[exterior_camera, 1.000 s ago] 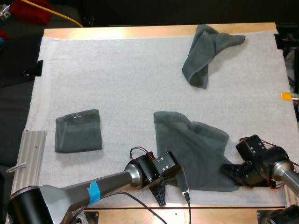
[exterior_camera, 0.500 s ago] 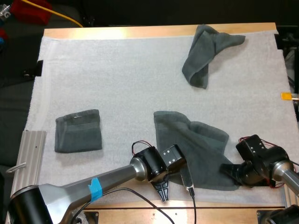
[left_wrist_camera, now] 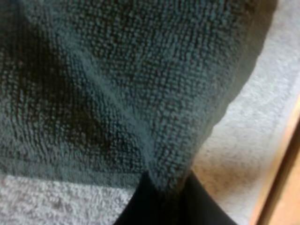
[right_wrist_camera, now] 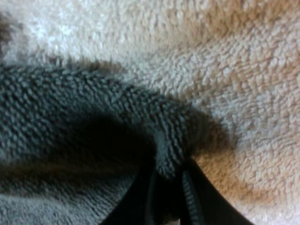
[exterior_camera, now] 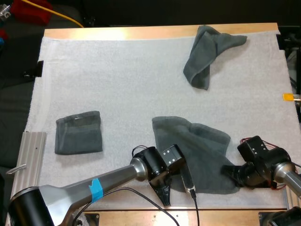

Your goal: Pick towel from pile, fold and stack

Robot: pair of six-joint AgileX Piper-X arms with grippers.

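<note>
A white mat with a looped, terry-like weave covered nearly all of the wooden surface. Bare light wood showed as a strip along the far side and again along the near edge. Up close, the mat's loops stood out as coarse pale nubs. A ribbed metal rail lay lengthwise against the mat's left edge, toward the near corner. A small black part sat at that same edge farther back. A yellow cable ran across the dark space past the far left corner.
</note>
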